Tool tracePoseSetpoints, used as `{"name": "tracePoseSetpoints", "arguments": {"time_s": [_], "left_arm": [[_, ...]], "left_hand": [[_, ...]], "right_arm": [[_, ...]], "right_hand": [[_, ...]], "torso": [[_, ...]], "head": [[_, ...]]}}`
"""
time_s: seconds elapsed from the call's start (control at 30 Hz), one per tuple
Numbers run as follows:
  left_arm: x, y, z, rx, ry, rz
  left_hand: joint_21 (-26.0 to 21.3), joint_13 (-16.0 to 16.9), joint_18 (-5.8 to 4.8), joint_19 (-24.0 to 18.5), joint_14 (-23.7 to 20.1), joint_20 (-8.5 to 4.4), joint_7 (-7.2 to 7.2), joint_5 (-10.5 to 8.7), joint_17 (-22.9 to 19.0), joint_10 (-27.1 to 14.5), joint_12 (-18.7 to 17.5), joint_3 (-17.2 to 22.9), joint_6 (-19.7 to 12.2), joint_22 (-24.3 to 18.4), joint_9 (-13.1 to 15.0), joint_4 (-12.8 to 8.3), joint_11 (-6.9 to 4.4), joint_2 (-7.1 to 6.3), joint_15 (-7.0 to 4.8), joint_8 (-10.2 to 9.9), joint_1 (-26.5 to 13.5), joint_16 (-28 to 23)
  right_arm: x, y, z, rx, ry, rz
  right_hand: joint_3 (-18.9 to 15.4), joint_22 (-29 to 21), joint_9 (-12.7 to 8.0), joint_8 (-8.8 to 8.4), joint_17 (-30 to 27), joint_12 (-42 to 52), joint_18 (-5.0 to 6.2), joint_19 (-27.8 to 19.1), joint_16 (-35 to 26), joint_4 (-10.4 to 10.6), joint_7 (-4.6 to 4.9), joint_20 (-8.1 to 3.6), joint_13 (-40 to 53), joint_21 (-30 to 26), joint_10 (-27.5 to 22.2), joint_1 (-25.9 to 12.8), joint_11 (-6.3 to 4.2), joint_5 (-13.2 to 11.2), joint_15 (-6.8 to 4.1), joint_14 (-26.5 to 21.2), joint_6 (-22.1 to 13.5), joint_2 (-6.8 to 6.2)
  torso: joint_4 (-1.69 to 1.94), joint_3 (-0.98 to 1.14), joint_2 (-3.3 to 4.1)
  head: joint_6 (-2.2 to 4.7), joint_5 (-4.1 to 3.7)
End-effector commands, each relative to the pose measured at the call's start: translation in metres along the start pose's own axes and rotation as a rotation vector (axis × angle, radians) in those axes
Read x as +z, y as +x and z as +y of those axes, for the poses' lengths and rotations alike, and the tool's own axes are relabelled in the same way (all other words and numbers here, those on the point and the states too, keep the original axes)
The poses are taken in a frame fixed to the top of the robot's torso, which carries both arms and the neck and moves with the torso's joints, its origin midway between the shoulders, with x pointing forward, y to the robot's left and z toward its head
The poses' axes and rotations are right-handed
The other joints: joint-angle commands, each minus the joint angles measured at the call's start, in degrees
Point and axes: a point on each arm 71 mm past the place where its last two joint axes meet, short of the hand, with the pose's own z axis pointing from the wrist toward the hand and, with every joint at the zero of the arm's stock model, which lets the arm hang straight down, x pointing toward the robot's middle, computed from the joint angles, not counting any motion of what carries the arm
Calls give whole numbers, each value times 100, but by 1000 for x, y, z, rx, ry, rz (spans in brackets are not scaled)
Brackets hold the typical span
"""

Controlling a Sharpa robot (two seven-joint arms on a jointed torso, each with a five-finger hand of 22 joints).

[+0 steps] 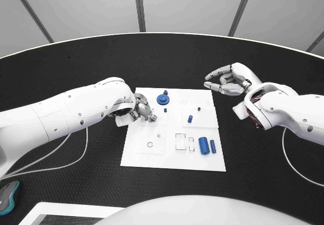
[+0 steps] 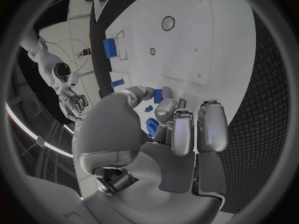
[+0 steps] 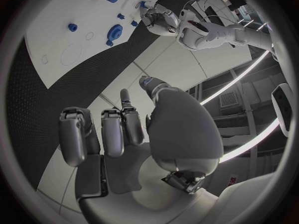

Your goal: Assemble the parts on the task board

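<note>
Left robot hand (image 1: 140, 111) at the task board (image 1: 173, 159), right one off it.
Left pinches a small blue part (image 2: 165, 94) over the board's left edge; right robot hand (image 1: 227, 80) hovers above the desk (image 1: 81, 61), fingers curled, holding nothing.

— Where's the task board (image 1: 202, 159)?
— Mid-table, before me. My left hand (image 1: 140, 111) hangs over its nine o'clock edge; my right hand (image 1: 227, 80) sits off its one o'clock corner.
— And the parts?
— Round part (image 1: 162, 99) at eleven, two bars (image 1: 208, 146) at five.
</note>
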Motion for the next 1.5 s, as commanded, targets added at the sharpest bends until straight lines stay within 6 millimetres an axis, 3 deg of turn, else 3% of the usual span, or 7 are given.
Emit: {"name": "tracePoseSetpoints", "arguments": {"time_s": [0.03,0.4,0.47,0.5,0.67,0.9,1.5], "left_arm": [[-1,-3,-2,4,1,-3],[-4,-10,-4,39,-28,42],[-4,-11,-4,47,-38,62],[-4,-12,-4,52,-42,71],[-5,-17,-7,72,-57,97],[-6,-25,-15,93,-69,109],[0,-30,-25,105,-107,131]], "left_hand": [[-6,-5,-68,11,435,-11,-3,-5,885,-42,-14,839,-19,-8,-4,-817,-5,51,7,8,-6,-32],[-58,-208,-50,-49,432,15,40,-198,875,-164,-164,785,-149,-107,-23,-796,39,225,44,22,-84,-37],[-105,-436,-35,-101,428,50,94,-828,864,-330,-331,704,-336,-186,-69,-784,89,444,88,-51,-57,-42],[-113,-473,-32,-111,427,58,105,-900,861,-361,-353,692,-356,-200,-75,-784,102,478,97,-54,-52,-43],[-167,-643,-13,-171,408,132,183,-2095,812,-546,-415,701,-555,-285,-148,-764,181,761,167,-117,-4,-66],[-183,-722,-4,-194,391,178,231,-3193,775,-683,-372,1017,-667,-301,-178,-801,225,910,216,-82,56,-82],[-182,-696,-4,-195,392,190,241,-3327,780,-675,-309,1178,-682,-297,-174,-878,232,896,218,-43,71,-78]], "right_arm": [[0,0,0,0,0,0],[0,0,0,0,1,3],[0,1,0,1,1,4],[0,1,0,1,1,4],[1,2,0,1,2,6],[2,3,1,2,0,9],[3,5,2,4,0,13]], "right_hand": [[5,745,9,26,779,-4,29,223,-37,26,-8,-39,804,-31,18,-34,-23,19,-40,430,-34,22],[5,745,9,26,779,-4,29,223,-37,26,-8,-39,804,-31,18,-34,-23,19,-40,430,-34,22],[5,745,9,26,779,-4,29,223,-37,26,-8,-39,804,-31,18,-34,-23,19,-40,430,-34,22],[5,745,9,26,779,-4,29,223,-37,26,-8,-39,804,-31,18,-34,-23,19,-40,430,-34,22],[5,745,9,26,779,-4,29,223,-37,26,-8,-39,804,-31,18,-34,-23,19,-40,430,-34,22],[5,745,9,26,779,-4,29,223,-37,26,-8,-39,804,-31,18,-34,-23,19,-40,430,-34,22],[5,745,9,26,779,-4,29,223,-37,26,-8,-39,804,-31,18,-34,-23,19,-40,430,-34,22]], "torso": [[4,0,1],[5,0,-13],[3,0,-12],[2,-1,-12],[4,-1,-16],[-7,9,-11],[4,6,-17]], "head": [[-6,-9],[-20,-10],[-19,-4],[-16,-3],[-10,4],[10,20],[16,15]]}}
